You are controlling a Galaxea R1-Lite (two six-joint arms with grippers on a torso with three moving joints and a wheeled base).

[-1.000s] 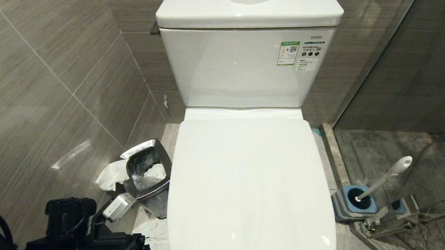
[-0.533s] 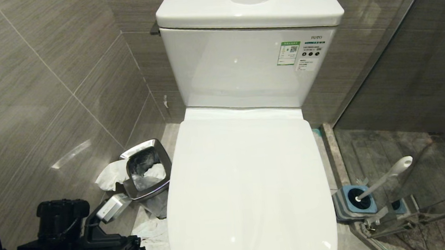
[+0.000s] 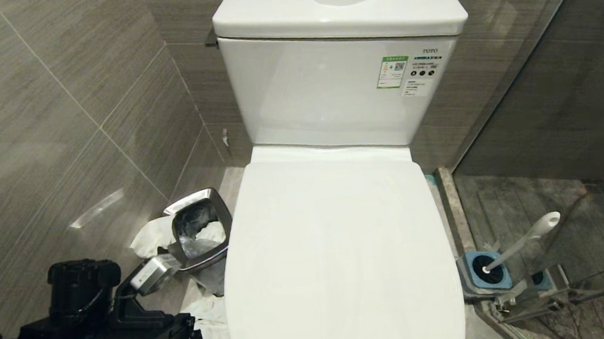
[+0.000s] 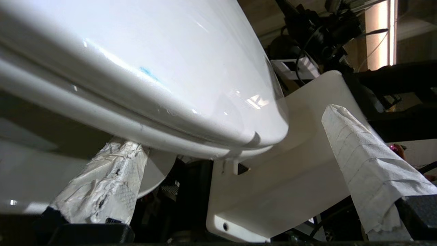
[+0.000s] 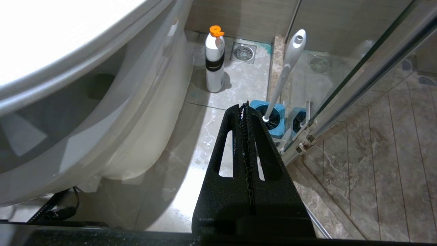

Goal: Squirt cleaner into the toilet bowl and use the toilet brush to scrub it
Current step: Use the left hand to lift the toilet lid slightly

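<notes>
- The left arm (image 3: 104, 330) sits low at the bottom-left corner of the head view, by the grey tiled wall (image 3: 51, 130), next to the front-left edge of the toilet.
- The left gripper (image 4: 235, 167) has its fingers spread wide and grasps nothing; both fingers (image 4: 368, 164) are wrapped in white tape or paper, and they straddle the front lip of the lid from below — one finger (image 4: 102, 181) lies under the rim; whether it touches, I cannot tell.
- A small steel bin (image 3: 199, 234) stands on the floor between the wall and the toilet, with crumpled white paper (image 3: 151, 238) in and around it.
- The toilet bowl (image 3: 336, 258) fills the middle of the head view, its white lid down and covering the basin; the cistern (image 3: 338, 80) rises behind it with a green-and-white sticker (image 3: 392, 72) on its front.
- A faint blue smear (image 4: 148, 72) shows on the glossy outside of the lid in the left wrist view.
- A white bottle with an orange cap (image 5: 214, 61) stands upright on the floor beside the toilet's base — near a floor drain (image 5: 243, 53).
- The right gripper (image 5: 245, 112) hangs low beside the toilet with its black fingers pressed together, empty.
- The toilet brush (image 3: 520, 241) stands tilted in its blue holder (image 3: 485, 276) on the floor to the right of the toilet, just by the glass shower screen (image 3: 562, 116), well apart from both grippers.
</notes>
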